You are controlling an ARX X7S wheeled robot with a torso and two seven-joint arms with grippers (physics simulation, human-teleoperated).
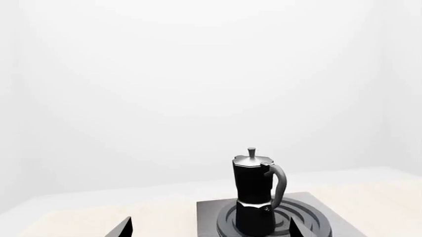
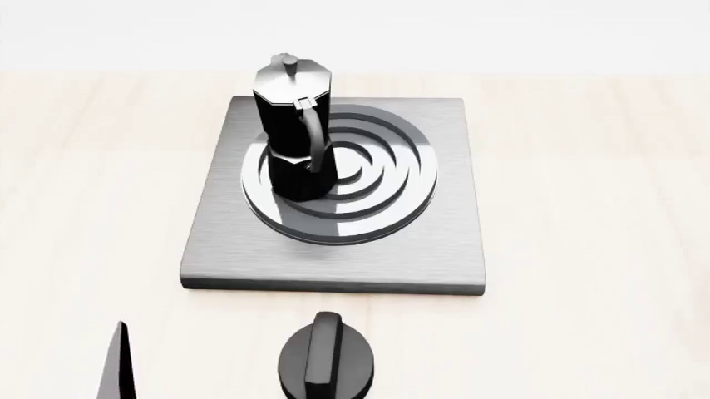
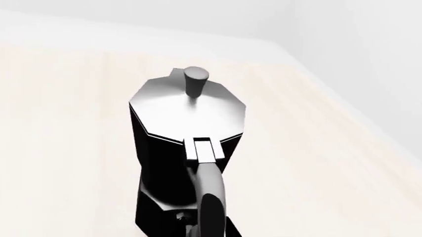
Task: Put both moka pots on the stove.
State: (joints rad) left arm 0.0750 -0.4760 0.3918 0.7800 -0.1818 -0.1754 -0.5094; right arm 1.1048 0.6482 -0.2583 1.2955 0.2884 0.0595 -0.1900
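Observation:
One moka pot (image 2: 293, 125) stands upright on the left part of the ring burner of the stove (image 2: 444, 249), handle toward me. It also shows in the left wrist view (image 1: 254, 197) on the stove (image 1: 329, 212). My left gripper (image 1: 211, 233) is open and empty, short of the stove's near left edge; one finger (image 2: 116, 366) shows in the head view. The second moka pot (image 3: 188, 128) fills the right wrist view, over bare wood. My right gripper (image 3: 211, 232) is closed round its curved handle; a dark fingertip (image 3: 233, 231) lies against it. This pot is out of the head view.
A squat round black dial knob (image 2: 325, 362) sits on the light wood table (image 2: 599, 166) just in front of the stove. The table's far edge meets a plain white wall (image 1: 197, 74).

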